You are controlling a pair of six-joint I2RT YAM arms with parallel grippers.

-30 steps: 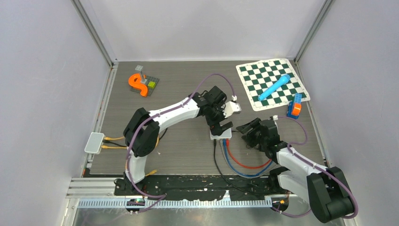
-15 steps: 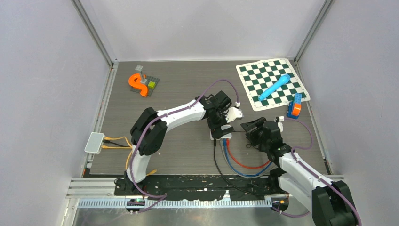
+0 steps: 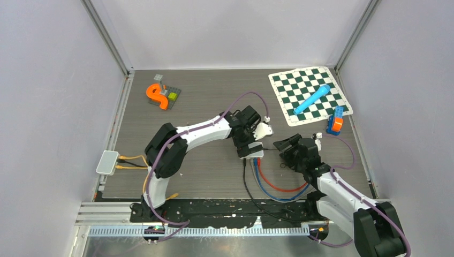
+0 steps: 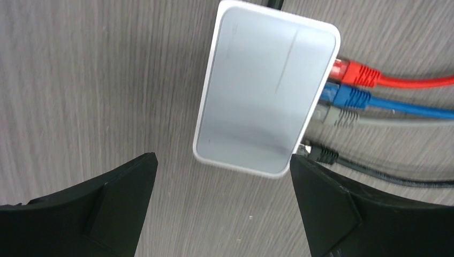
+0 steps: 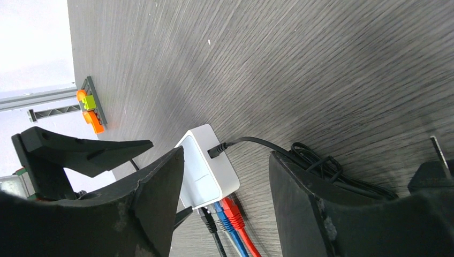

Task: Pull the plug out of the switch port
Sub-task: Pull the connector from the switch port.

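Note:
The white switch (image 3: 252,154) lies flat mid-table, with red (image 4: 357,74), blue (image 4: 348,97), grey (image 4: 335,115) and black (image 4: 321,154) plugs in a row along its near side. Their cables (image 3: 273,184) run toward the front edge. A black power plug (image 5: 217,151) sits in its right end. My left gripper (image 3: 249,148) hovers open just above the switch, with its fingers on either side of the switch's end (image 4: 223,160). My right gripper (image 3: 282,146) is open and empty just right of the switch, which shows between its fingers (image 5: 226,155).
A checkered mat (image 3: 309,95) with a blue cylinder (image 3: 312,98) lies at the back right, and a blue-orange block (image 3: 335,120) is beside it. An orange piece on a grey plate (image 3: 162,95) is at the back left. A grey box with yellow cables (image 3: 107,161) sits at the left edge. Coiled black cable (image 5: 321,167) lies near my right gripper.
My left gripper has come down a little over the switch and its elbow has shifted right. My right gripper has edged slightly away from the switch. The plugs have not moved.

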